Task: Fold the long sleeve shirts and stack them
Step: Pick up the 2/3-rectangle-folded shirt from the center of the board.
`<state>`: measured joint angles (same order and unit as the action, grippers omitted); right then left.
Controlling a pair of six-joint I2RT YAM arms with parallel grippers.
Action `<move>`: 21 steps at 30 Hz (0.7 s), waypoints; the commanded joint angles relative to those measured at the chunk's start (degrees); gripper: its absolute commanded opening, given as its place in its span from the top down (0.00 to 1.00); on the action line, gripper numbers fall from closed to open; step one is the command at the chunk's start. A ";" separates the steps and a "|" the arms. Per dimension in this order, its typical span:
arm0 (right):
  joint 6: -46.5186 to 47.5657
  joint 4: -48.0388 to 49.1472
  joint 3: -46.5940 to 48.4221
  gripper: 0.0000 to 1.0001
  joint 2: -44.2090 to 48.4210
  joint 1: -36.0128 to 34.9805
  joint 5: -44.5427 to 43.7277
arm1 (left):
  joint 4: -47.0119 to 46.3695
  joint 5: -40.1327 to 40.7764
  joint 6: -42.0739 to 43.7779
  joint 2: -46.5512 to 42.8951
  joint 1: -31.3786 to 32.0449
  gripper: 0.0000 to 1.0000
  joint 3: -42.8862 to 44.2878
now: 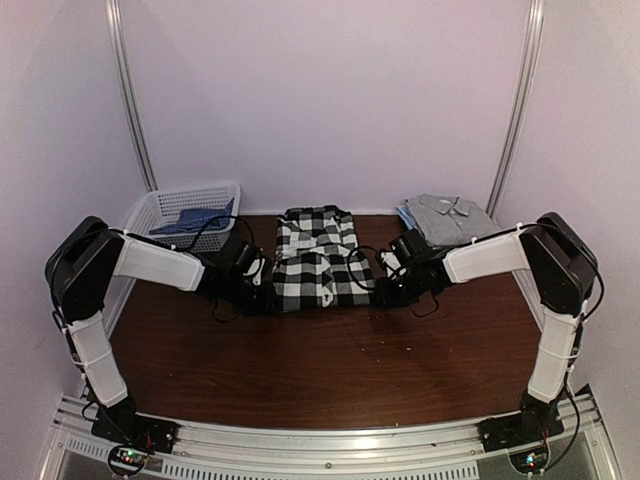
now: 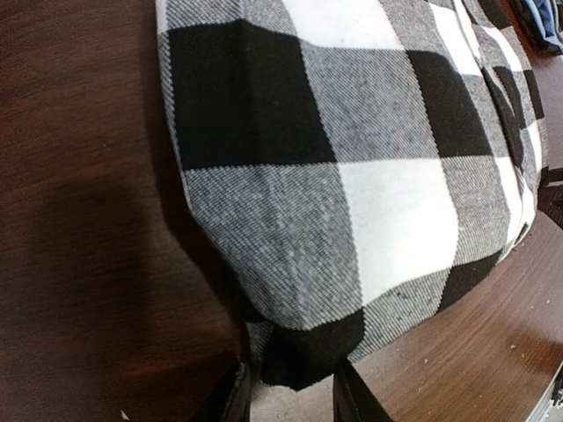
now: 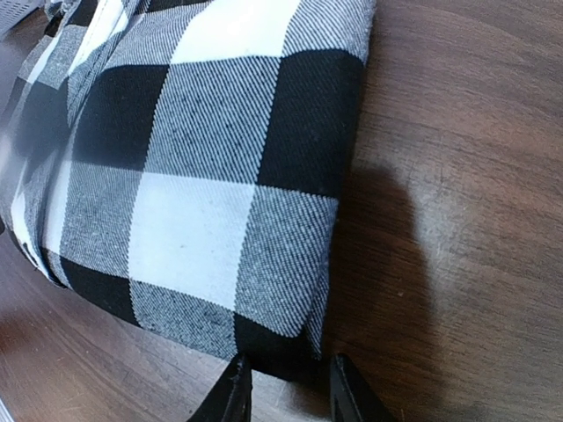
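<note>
Where the checked shirt point(image 1: 318, 258) lies: back middle of the brown surface point(image 1: 330, 370), folded into a rectangle.
Look: large black, white and grey squares, twill weave.
Left hand point(image 2: 290, 391): pinching its near left corner.
Right hand point(image 3: 286, 387): pinching its near right corner.

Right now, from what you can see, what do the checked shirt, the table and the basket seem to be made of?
Checked shirt: woven cloth, likely cotton flannel, matt; fine diagonal weave shows.
Table: dark brown wood or wood veneer, slight sheen; grain lines visible.
Basket: probably white plastic; its walls are an even moulded lattice.
</note>
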<state>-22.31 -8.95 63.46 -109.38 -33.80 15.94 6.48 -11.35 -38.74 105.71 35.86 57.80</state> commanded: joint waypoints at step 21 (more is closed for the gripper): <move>-0.38 -0.04 -2.67 1.00 3.79 -1.52 -0.87 | 3.13 -3.32 -0.16 -2.27 1.02 1.00 1.05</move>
<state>-22.46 -7.73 63.09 -109.84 -34.54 15.59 6.92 -13.13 -38.85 107.37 35.90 59.42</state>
